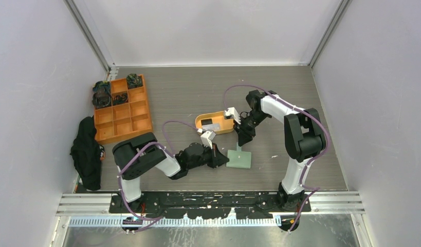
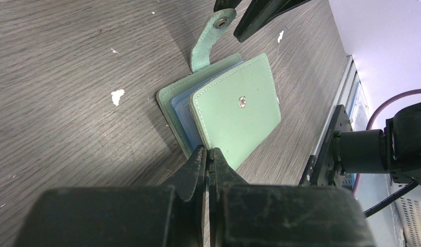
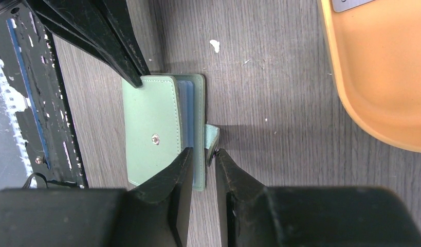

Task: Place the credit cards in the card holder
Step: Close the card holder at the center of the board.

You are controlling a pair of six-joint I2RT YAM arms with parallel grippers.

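Observation:
The sage-green card holder lies closed on the table, blue inner sleeves showing, its snap tab unfastened and sticking out. My left gripper is shut, its tips pressed against the holder's near corner. My right gripper hangs over the tab side. Its jaws are a narrow gap apart, straddling the tab's end and the back cover's edge. Credit cards, one grey and one black, lie in the orange oval tray.
An orange grid organiser with dark items in its back cells stands at the left. A black cloth lies beside it. The metal rail runs along the near edge, close in front of the holder.

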